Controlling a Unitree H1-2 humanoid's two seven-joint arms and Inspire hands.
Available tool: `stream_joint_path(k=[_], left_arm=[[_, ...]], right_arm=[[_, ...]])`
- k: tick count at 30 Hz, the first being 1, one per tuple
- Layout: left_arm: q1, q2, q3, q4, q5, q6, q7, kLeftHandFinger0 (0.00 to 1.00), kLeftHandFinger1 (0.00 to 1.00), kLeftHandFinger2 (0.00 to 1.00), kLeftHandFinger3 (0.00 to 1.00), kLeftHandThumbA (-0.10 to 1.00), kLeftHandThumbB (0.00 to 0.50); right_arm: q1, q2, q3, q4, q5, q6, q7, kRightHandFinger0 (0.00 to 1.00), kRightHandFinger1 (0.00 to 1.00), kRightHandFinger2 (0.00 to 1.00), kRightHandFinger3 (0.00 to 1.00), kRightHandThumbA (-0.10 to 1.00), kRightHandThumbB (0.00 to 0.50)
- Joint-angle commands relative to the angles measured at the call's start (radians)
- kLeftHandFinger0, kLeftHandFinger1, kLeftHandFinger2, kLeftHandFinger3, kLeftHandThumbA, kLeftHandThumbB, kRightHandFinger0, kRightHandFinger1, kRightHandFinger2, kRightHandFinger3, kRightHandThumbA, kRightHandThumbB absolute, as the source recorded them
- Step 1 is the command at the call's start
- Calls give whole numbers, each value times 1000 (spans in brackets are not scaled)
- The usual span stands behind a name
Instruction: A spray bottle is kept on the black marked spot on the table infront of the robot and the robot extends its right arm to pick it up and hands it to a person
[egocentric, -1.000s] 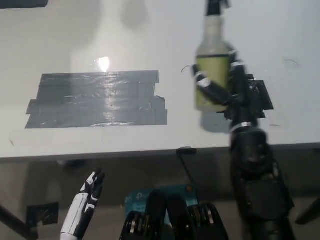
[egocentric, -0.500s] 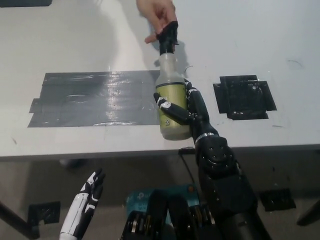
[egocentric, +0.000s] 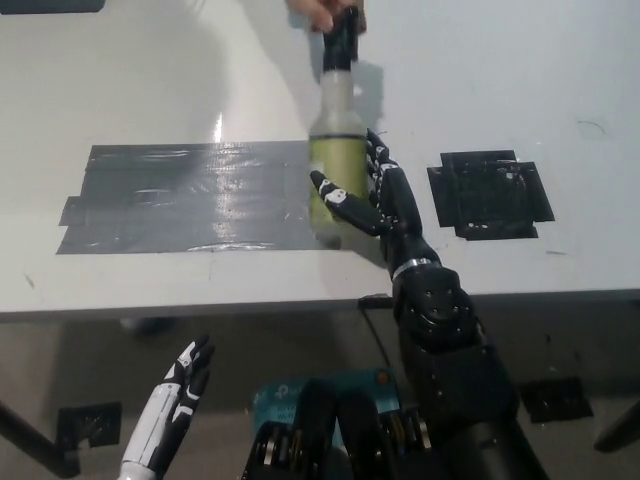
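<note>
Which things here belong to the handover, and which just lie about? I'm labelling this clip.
In the job: spray bottle; right hand; person's hand on the bottle's top; black marked spot.
Lying about: grey tape patch; left hand, resting low; table.

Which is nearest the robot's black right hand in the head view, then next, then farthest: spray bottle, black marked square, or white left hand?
1. Spray bottle: against the right hand.
2. Black marked square: on its right, on the table.
3. Left hand: lower left, below the table edge.
</note>
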Motion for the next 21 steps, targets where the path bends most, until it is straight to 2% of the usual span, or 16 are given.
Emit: stream_joint_path(k=[1, 5, 8, 12, 18, 21], left_arm=[[-11, 13, 2, -42, 0, 27, -15, 1000, 1000, 1000, 1000, 1000, 240], [-16, 16, 3, -48, -5, 32, -21, 1000, 1000, 1000, 1000, 988, 234], [-23, 18, 2, -45, -1, 29, -22, 1000, 1000, 1000, 1000, 990, 230], [-30, 20, 6, -45, -1, 28, -21, 1000, 1000, 1000, 1000, 987, 228], [-38, 23, 13, -47, -6, 32, -21, 1000, 1000, 1000, 1000, 987, 210], [-35, 19, 13, -42, -4, 29, -17, 1000, 1000, 1000, 1000, 997, 212]], right_arm=[[-6, -40, 69, -126, 1, -48, 128, 1000, 1000, 1000, 1000, 809, 500], [43, -75, 105, -328, -10, 14, 135, 1000, 1000, 1000, 1000, 850, 500], [85, -114, 112, -490, 1, 20, 157, 1000, 1000, 1000, 1000, 868, 490], [142, -175, 110, -698, -3, 51, 176, 1000, 1000, 1000, 1000, 909, 500], [331, -279, 89, -1090, 7, 96, 202, 1000, 1000, 1000, 1000, 905, 500], [434, -312, 90, -1152, 1, 73, 207, 1000, 1000, 1000, 1000, 901, 500]])
